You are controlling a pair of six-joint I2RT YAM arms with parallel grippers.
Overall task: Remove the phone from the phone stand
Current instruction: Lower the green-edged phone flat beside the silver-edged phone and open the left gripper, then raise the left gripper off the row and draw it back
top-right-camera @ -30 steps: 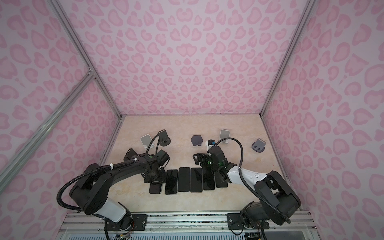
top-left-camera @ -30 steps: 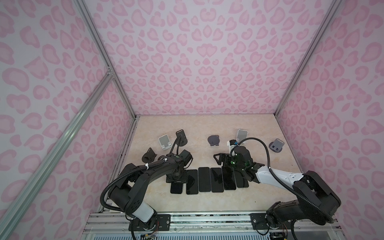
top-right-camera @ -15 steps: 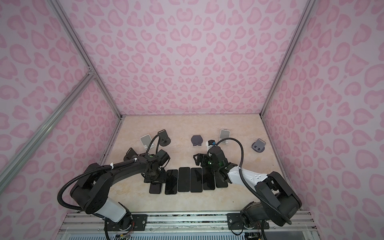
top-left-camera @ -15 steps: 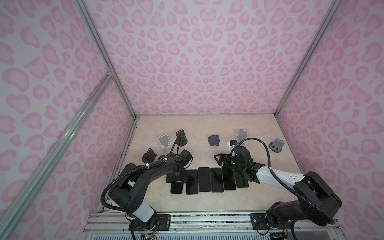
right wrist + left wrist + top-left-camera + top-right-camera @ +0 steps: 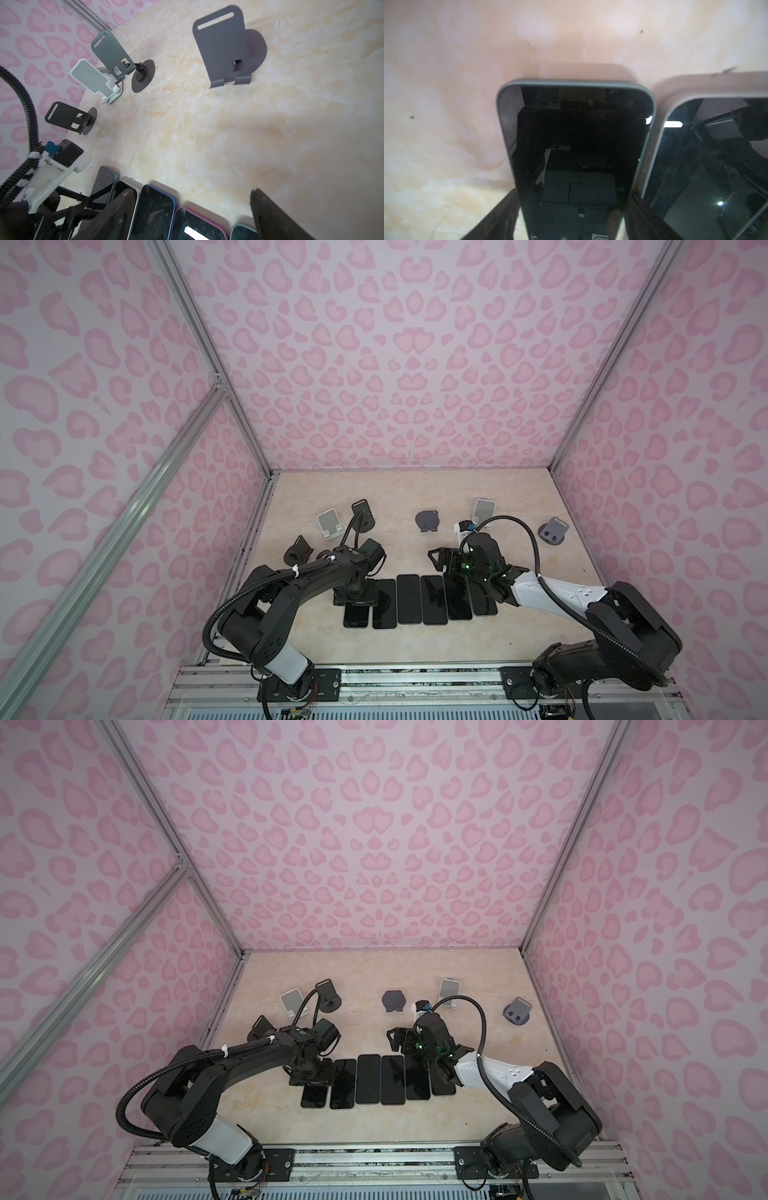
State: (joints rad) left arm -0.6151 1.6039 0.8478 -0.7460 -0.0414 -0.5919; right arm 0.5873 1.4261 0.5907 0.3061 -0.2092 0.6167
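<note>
Marble-look table [image 5: 415,497] carries the phone [image 5: 575,145], flat at the left end of the row [image 5: 419,599], likely laid there to line up. Stands [image 5: 224,52] are all empty. Left gripper [image 5: 573,195] straddles the phone; pinching or loose, I cannot tell. Right gripper [image 5: 444,566] hovers spread, holding nothing.

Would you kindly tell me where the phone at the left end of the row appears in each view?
In a top view: the end phone lies lower centre, partly under the left arm.
In a top view: same spot.
Left wrist: it fills the middle.
Right wrist: last in the row, grey-green edge.
Shared landmark: its light-edged neighbour.
</note>
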